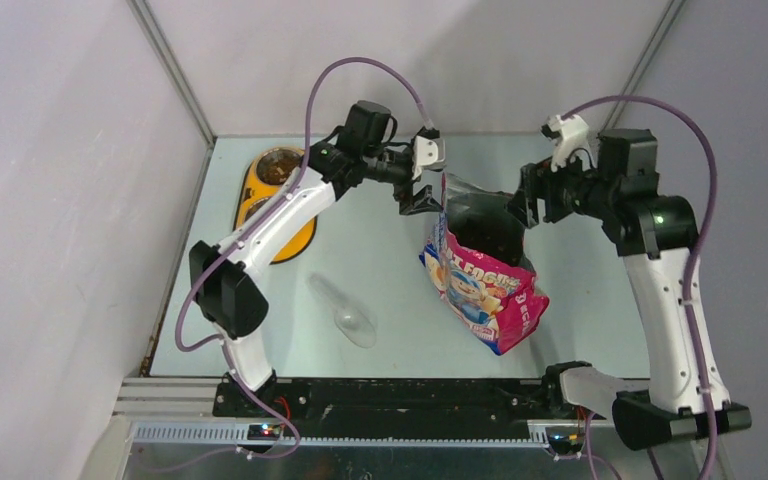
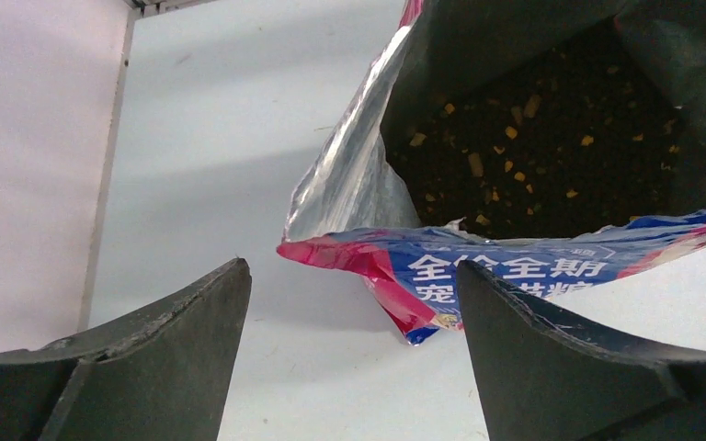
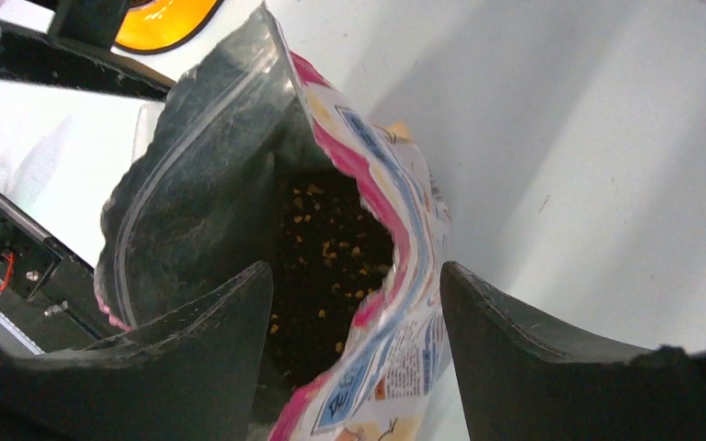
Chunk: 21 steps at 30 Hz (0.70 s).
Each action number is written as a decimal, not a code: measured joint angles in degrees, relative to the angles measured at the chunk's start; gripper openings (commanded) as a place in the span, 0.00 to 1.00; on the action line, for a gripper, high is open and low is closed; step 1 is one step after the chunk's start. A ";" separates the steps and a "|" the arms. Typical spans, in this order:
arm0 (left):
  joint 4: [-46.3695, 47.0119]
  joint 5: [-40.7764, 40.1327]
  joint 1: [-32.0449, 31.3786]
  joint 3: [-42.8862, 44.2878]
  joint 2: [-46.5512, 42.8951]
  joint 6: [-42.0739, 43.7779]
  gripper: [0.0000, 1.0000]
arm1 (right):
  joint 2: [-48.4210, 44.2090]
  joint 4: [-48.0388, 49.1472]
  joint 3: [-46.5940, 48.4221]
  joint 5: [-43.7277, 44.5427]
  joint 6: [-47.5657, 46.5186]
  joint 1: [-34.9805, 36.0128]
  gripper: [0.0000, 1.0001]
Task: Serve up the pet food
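standing near the middle of the table, mouth pulled wide and body leaning toward the near right: pink-and-blue bag. lying dark brown at the bottom of it, flecked with paler crumbs: pet food, seen down through the mouth in both wrist views. hovering at the bag's far left rim, fingers spread apart and clamped on nothing: left gripper. from its own camera, only bare table between the two black fingers, with the bag's torn red-and-blue lip just beyond them. poised at the bag's far right rim, likewise spread wide and holding nothing: right gripper. from its wrist view, open mouth and printed wall of the bag showing between the fingers. resting on its side on the table left of the bag, well apart from it: clear plastic scoop. sitting at the far left edge, partly under the left arm: orange double bowl, far cup holding something brown, perhaps more of the food.
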 measured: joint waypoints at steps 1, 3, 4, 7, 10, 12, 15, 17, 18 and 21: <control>0.04 -0.28 -0.11 -0.11 0.42 -0.11 0.89 | 1.31 0.09 0.76 0.13 -0.33 0.83 0.66; 1.16 -0.83 0.07 -1.33 0.22 -1.18 0.89 | 4.02 0.00 2.73 0.59 -1.81 2.69 0.61; 2.60 -1.42 0.24 -2.78 -0.42 -2.54 0.89 | 5.84 0.00 4.13 0.90 -2.97 3.78 0.60; 6.49 -3.30 2.08 -9.81 -4.57 -7.54 0.89 | 10.71 -0.17 7.34 1.75 -6.29 6.56 0.53; 8.31 -3.58 7.19 -16.41 -10.80 -12.94 0.89 | 14.23 -1.11 8.90 3.30 -10.14 8.41 0.47; 8.72 -3.54 11.67 -20.00 -16.17 -15.34 0.89 | 15.67 -2.12 9.07 4.74 -13.42 9.53 0.44; 8.35 -3.52 17.46 -24.20 -24.85 -17.44 0.89 | 16.65 -4.28 9.16 5.44 -17.90 11.21 0.32; 7.41 -3.45 19.26 -26.32 -30.51 -17.99 0.89 | 16.98 -5.33 9.38 5.51 -20.33 12.22 0.13; 6.91 -3.48 19.78 -27.39 -33.62 -18.16 0.89 | 17.18 -5.73 9.64 5.55 -21.66 12.79 0.05; 5.95 -3.06 20.52 -30.58 -41.92 -19.34 0.89 | 18.56 -6.45 11.10 6.03 -24.22 14.29 0.00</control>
